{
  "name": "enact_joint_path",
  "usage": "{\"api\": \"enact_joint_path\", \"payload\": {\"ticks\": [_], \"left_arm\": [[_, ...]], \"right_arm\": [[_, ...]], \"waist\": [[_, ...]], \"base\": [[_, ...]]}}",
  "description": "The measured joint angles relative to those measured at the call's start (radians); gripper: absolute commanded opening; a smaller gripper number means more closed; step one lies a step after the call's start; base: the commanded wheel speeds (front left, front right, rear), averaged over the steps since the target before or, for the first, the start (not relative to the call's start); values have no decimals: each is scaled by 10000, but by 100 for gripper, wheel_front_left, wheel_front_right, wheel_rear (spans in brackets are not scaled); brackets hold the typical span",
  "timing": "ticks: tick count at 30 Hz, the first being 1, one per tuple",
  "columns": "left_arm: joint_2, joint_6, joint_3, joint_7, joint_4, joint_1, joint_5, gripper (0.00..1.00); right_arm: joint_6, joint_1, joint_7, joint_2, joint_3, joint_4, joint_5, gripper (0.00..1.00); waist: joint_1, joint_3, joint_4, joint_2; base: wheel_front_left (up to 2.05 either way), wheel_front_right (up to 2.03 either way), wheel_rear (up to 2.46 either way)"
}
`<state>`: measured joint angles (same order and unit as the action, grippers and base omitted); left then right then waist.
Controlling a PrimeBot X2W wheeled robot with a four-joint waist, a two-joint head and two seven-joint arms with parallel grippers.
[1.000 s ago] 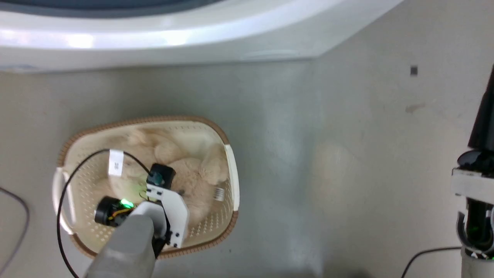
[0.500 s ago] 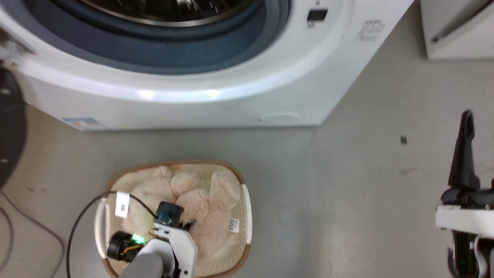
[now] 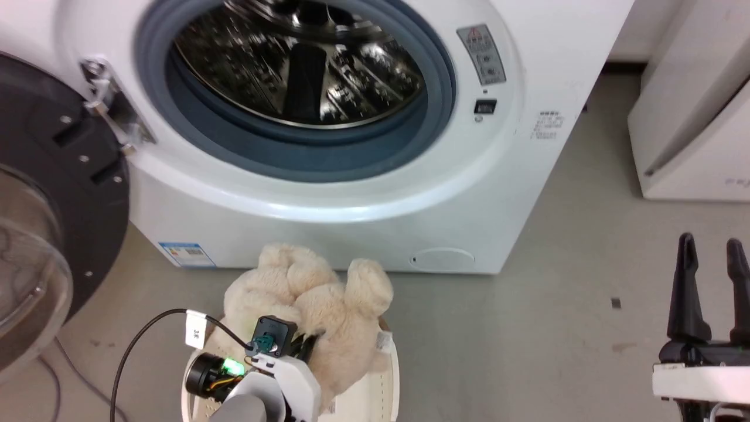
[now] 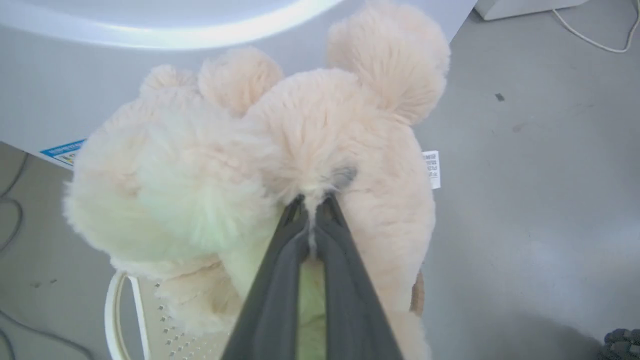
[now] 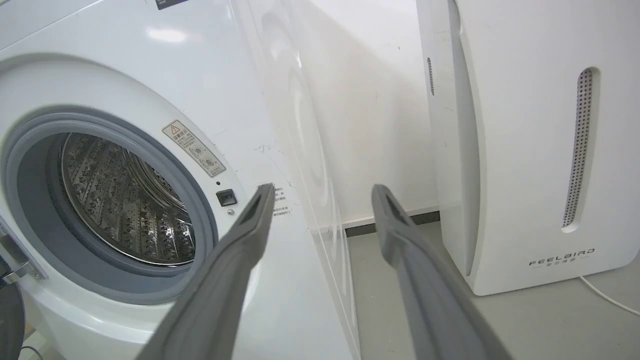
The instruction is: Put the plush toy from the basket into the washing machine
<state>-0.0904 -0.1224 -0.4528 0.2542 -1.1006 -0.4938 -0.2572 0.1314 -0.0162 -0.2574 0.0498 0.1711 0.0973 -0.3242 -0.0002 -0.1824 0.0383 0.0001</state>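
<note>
- Pinching the fluffy cream-beige plush toy [image 4: 325, 115] with the left gripper [image 4: 311, 202].
- Holding it over the cream-white perforated plastic basket [image 3: 391, 381].
- Holding the right gripper [image 3: 710, 240] spread, empty.

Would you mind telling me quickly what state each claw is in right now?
Left claw: closed on the plush toy.
Right claw: open, holding nothing.

Head looks down; wrists close, forward; all share washing machine [image 3: 351, 202].
</note>
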Motion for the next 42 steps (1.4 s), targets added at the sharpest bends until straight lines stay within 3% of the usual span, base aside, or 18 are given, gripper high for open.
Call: {"api": "enact_joint_path", "payload": {"ticks": [9,21,29,42], "left_arm": [[-159,428,305,6,2127,399,73,0],[-255,965,1058,8,4242,406,178,0],[-443,1172,1810,6,4704,-99,178,0],[-941,1415,2809,6,4621,-2559,604,0]], "right_arm": [[0,306,0,0,44,-42,-46,100],[0,297,0,0,29,-69,-265,100],[0,176,0,0,-115,-59,-282,100],[0,-996,0,0,-334,148,-362,100]], "waist": [[0,643,84,0],[1,533,-231,0],[1,35,-556,0],[2,-1587,-1345,0]], "base": [[0,0,0],[0,0,0],[0,0,0],[0,0,0]]}}
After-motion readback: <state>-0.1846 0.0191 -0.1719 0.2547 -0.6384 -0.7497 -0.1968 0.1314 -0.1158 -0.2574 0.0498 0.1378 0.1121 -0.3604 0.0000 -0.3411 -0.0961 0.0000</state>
